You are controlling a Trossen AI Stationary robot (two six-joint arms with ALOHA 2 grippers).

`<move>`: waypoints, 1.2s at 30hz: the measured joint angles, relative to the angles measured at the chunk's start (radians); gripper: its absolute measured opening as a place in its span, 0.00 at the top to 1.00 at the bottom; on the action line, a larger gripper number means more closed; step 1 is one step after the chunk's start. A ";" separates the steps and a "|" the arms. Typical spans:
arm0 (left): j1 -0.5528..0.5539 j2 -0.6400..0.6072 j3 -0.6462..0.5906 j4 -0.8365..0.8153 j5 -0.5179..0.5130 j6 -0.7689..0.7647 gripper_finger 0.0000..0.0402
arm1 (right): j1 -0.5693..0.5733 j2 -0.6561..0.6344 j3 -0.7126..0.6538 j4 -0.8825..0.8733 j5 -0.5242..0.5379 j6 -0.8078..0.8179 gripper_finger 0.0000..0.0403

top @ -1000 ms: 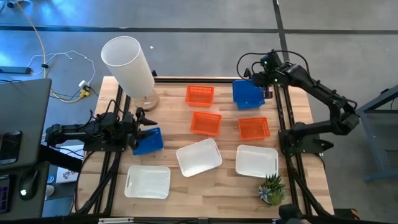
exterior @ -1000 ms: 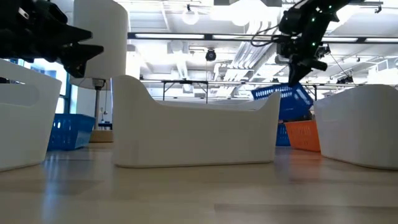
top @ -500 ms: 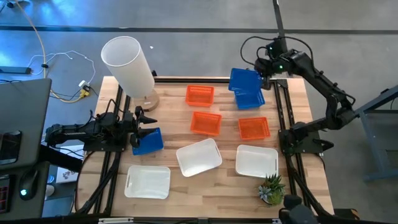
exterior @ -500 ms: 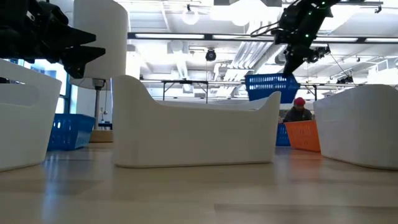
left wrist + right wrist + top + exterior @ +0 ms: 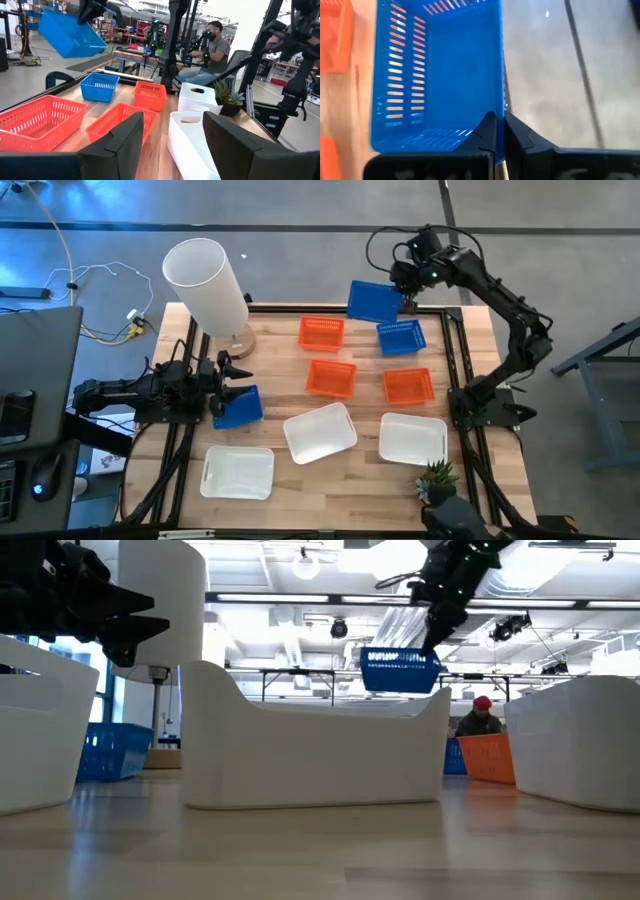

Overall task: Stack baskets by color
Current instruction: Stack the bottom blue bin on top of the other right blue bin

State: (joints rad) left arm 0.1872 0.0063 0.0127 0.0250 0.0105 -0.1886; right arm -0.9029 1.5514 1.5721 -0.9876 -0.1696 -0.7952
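While the arms sit as shown, each line below gives one part of the scene.
Right gripper: [image 5: 408, 288] raised over the table's far edge, fingers [image 5: 487, 131] pinched on one wall of a blue basket [image 5: 375, 301].
Held blue basket: in the air, tilted, clear of the table [image 5: 270, 330]; in the low view [image 5: 399, 671] it hangs above the white baskets' rims.
Second blue basket: [image 5: 401, 337] on the table just beside and below the held one, near the right rear.
Third blue basket: [image 5: 238, 407] on the left side, right at the left gripper [image 5: 232, 384].
Left gripper: raised over the table's left side, fingers [image 5: 125, 142] spread apart, holding nothing.
Orange baskets: one at the rear centre [image 5: 321, 333], one in the middle [image 5: 331, 377], one to its right [image 5: 408, 386]; all apart.
White baskets: three along the near edge, left [image 5: 238, 471], centre [image 5: 319, 432], right [image 5: 412, 438].
Lamp: [image 5: 207, 283] at the rear left corner.
Plant: [image 5: 437, 482] at the near right corner.
Person: [image 5: 210, 50] seated beyond the table in the left wrist view.
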 joint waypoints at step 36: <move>0.000 0.000 0.000 -0.003 0.000 0.000 0.51 | -0.142 0.234 0.141 -0.434 0.023 -0.360 1.00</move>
State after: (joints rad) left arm 0.1872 0.0062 0.0128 0.0223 0.0105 -0.1890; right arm -1.0447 1.7855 1.7126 -1.4216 -0.1468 -1.1553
